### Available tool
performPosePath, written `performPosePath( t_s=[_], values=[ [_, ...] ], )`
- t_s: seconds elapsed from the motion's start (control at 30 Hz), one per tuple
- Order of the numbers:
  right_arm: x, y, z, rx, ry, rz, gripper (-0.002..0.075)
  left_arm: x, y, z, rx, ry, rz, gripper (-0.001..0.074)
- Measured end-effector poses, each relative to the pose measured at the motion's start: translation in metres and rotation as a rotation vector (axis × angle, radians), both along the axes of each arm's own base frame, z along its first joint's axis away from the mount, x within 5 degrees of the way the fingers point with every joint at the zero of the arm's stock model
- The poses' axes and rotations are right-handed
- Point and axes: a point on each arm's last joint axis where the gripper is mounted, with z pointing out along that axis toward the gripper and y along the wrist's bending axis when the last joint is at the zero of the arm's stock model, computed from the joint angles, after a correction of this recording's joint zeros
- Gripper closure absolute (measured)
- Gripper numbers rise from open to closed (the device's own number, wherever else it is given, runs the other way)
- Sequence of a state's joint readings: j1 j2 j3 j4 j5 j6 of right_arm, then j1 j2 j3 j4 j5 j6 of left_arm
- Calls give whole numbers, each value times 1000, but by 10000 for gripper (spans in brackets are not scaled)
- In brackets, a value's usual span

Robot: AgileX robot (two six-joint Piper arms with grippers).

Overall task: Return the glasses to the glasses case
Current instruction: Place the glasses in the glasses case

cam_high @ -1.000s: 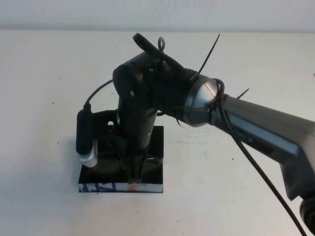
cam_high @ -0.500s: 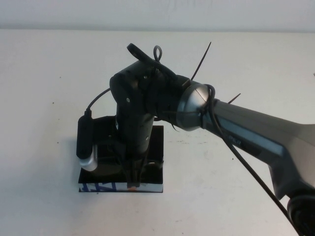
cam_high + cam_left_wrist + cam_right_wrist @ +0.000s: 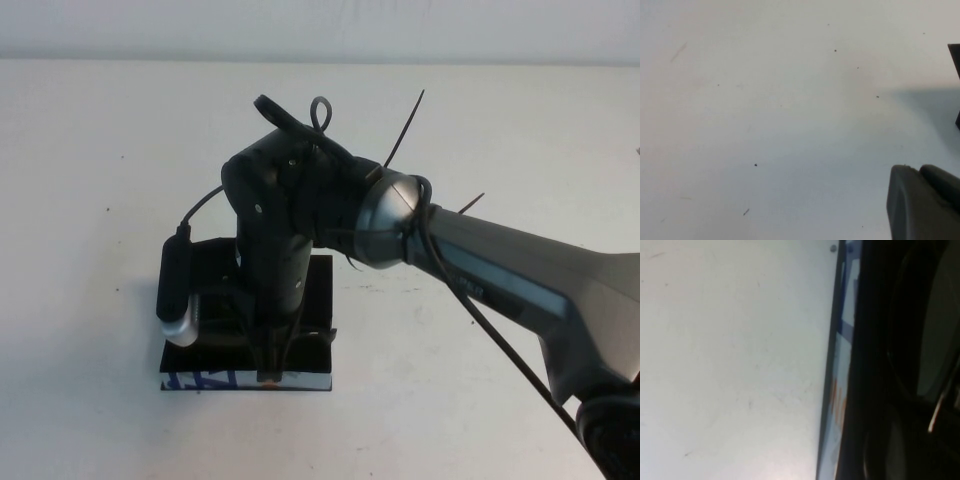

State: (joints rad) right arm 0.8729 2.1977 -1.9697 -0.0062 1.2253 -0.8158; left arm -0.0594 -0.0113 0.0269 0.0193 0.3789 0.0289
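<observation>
The right end effector (image 3: 268, 368) points straight down into the glasses case (image 3: 312, 290), its tip at the case's near edge; its fingers are closed on the glasses. Around it sits the black case on the white tabletop (image 3: 90, 150), its white strip (image 3: 205, 380) printed in blue and orange just beside the tip. In the right wrist view, the glasses (image 3: 920, 340) are held over the case. The left end effector (image 3: 922, 202) shows only as a dark corner over bare tabletop.
</observation>
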Motion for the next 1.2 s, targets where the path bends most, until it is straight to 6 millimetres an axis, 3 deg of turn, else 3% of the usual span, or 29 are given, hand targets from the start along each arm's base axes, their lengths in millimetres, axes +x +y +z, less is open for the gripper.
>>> performPosePath(
  t_s=[0.73,1.03,1.2],
  values=[
    [-3,7,10,16,-38,-11,707,0,0,0,0,0,0,736],
    [0,11,-9,-16,-15,-11,707,0,0,0,0,0,0,736],
    [0,11,-10,-16,-15,-11,707,0,0,0,0,0,0,736]
  ],
)
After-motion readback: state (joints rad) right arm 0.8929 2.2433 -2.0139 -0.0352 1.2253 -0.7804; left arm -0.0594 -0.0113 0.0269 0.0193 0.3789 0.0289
